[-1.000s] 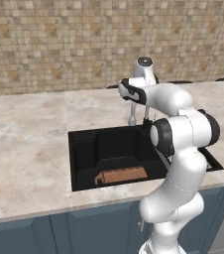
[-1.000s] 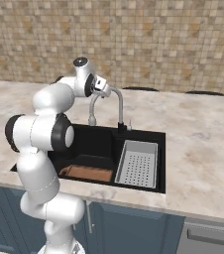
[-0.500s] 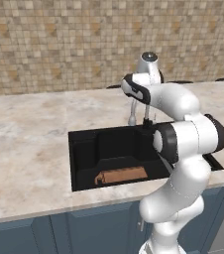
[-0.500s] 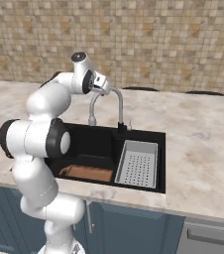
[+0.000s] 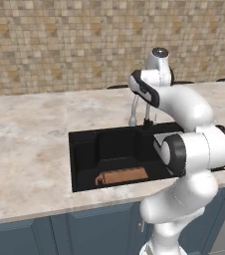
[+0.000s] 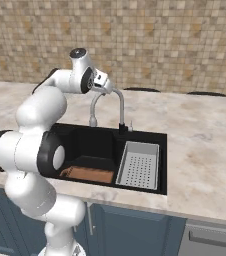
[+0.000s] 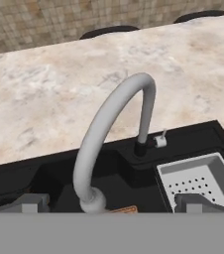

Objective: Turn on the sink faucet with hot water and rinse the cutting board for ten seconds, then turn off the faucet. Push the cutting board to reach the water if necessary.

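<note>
Above the sink (image 6: 150,137), the hand (image 6: 106,85) hangs high beside the arch of the sink faucet (image 6: 116,102), its two fingers spread wide with nothing between them; from the hand view their tips (image 7: 198,201) stand on either side of the spout. One faucet rises from the back rim of the black basin, with one small lever (image 7: 159,141) at its dark base. No stream runs from the spout mouth (image 7: 91,201). One cutting board (image 5: 123,176) lies flat on the basin floor at the front, its handle end toward the left in the left base view, apart from the spout. One grey perforated tray (image 6: 139,164) sits in the basin's right part, just beside the board. Marbled counter (image 6: 205,130) surrounds the basin, and tan mosaic tile wall (image 5: 59,45) runs behind it. No writing or label can be read anywhere.
</note>
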### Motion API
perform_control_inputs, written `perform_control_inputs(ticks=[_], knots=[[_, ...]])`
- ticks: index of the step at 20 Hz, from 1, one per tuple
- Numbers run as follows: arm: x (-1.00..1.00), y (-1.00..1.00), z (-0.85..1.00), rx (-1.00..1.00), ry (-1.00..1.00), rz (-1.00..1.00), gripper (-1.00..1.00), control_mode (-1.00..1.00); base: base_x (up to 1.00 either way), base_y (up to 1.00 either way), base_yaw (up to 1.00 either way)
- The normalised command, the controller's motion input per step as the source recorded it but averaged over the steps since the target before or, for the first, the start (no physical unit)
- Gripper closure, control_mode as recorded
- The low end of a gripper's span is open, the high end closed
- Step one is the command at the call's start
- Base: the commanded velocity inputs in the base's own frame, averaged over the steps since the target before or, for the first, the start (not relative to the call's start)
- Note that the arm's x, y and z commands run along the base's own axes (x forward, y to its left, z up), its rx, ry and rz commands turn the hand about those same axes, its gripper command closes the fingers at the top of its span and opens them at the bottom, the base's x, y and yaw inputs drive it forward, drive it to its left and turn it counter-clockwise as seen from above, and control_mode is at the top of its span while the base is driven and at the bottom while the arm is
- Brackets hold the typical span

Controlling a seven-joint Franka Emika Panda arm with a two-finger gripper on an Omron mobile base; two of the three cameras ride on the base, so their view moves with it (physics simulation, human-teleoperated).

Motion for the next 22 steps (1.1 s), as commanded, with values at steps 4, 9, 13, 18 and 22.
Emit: perform_control_inputs(ticks=[4,9,13,18,22], knots=[[-0.50,-0.42,0.09,0.00,-0.01,0.04,-1.00,-1.00,0.00,0.00,0.00],[-0.36,-0.39,0.00,0.00,-0.02,0.06,-1.00,-1.00,0.00,0.00,0.00],[-0.18,-0.40,-0.01,0.00,-0.08,0.08,-1.00,-1.00,0.00,0.00,0.00],[0.00,-0.39,-0.11,0.00,-0.12,0.10,-1.00,-1.00,0.00,0.00,0.00],[0.00,-0.45,-0.16,0.00,-0.15,0.13,-1.00,-1.00,0.00,0.00,0.00]])
